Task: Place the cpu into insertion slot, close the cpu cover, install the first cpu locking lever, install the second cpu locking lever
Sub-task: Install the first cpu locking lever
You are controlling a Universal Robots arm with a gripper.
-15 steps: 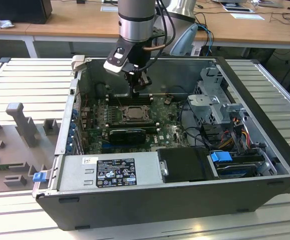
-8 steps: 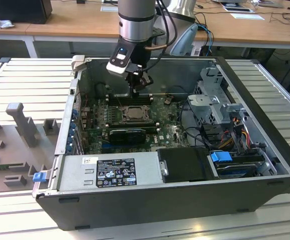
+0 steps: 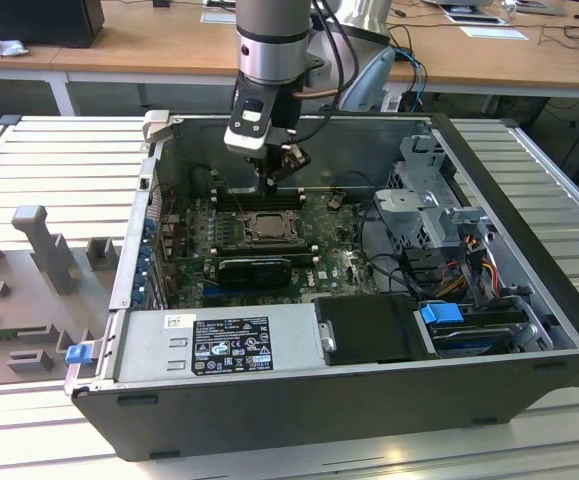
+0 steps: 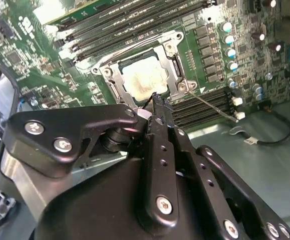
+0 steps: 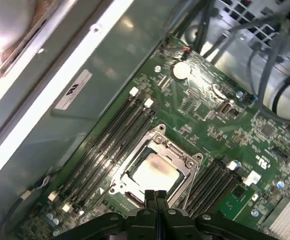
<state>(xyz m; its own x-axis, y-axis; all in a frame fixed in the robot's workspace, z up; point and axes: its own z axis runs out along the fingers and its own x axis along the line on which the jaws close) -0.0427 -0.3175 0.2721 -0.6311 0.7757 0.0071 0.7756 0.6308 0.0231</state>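
The hand (image 5: 156, 194), its fingers pressed together and holding nothing, hovers at the near rim of the metal cover (image 5: 181, 156), with the chip (image 5: 154, 172) lying flat beneath it, just beyond the fingertips.

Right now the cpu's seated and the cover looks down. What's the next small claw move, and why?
Probably a short sideways nudge of the shut claw toward the thin lever rod. The cpu lies framed by the cpu cover, yet that rod seems to stick out free from the cover's corner. The claw tip hangs by the cover's edge, holding nothing.
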